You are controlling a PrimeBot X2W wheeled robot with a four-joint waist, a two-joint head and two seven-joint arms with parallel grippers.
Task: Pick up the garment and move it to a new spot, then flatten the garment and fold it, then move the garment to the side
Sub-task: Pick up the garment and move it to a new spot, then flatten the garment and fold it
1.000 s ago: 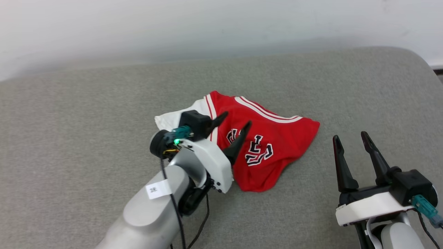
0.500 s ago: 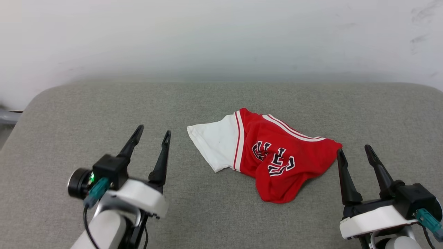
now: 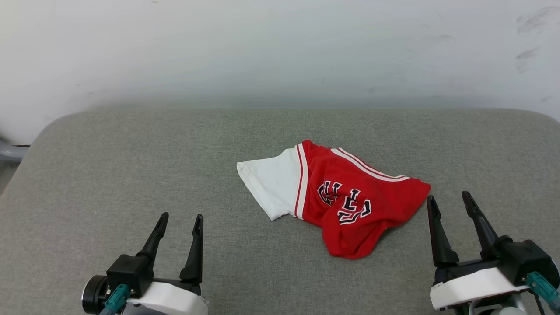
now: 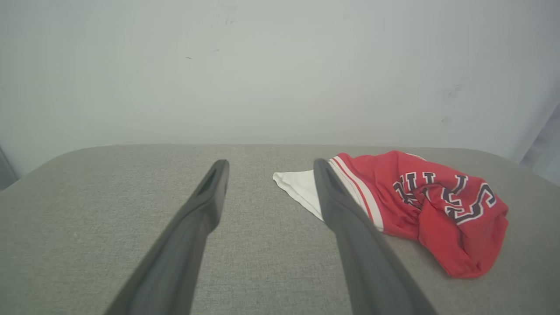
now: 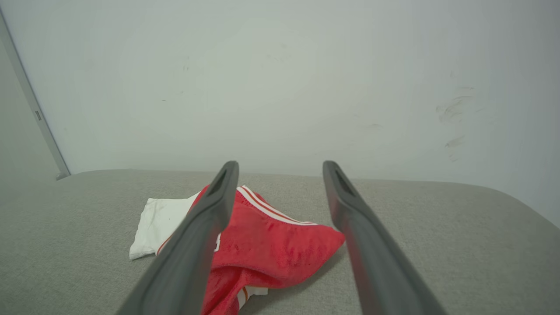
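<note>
Just one garment [image 3: 350,192], seemingly bunched; left tool [image 3: 181,216], right tool [image 3: 448,196]: two, spread.

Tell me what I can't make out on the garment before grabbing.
Garment lettering, head view: folds break it up, not fully readable.
White sleeve, left wrist view: a finger of the left tool covers part of it.
Garment lettering, right wrist view: a finger of the right tool mostly hides it.
</note>
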